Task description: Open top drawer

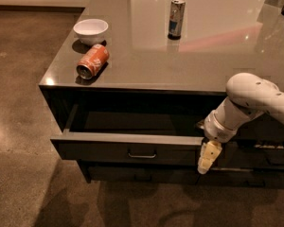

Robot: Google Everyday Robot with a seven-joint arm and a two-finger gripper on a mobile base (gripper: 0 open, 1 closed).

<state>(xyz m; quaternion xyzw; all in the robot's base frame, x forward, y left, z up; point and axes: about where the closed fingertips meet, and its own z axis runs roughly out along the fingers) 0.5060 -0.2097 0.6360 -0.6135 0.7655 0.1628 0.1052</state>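
Pincer [206, 161] is hanging tip-down right at the right end of the top drawer [109, 148], at the corner of its front panel. It's touching or v close, can't say which, and tbh I can't tell if the pincer's open or closed from here either. White arm [248, 103] comes in from the right of the drawer, bent, w/ the wrist just above the drawer's front edge.

Drawer itself sticks out of the cabinet a good way. Front panel's dark w/ a small bar handle [142, 154] in the middle, and the pincer is well to the right of that handle, apart from it. Inner floor [132, 122] of the drawer looks smooth and dark.

Under the drawer there's another dark front [142, 174], shut. Right of the drawer, behind the arm, more dark fronts [274, 150] w/ similar handles.

Above the drawer is the grey surface [213, 56]. Orange can [92, 61] lies on its side above the drawer's left end, white bowl [91, 30] just behind it. An upright can [176, 18] stands farther back, approx above the drawer's right half. Brown speckled room floor [23, 103] to the left & in front of the drawer.
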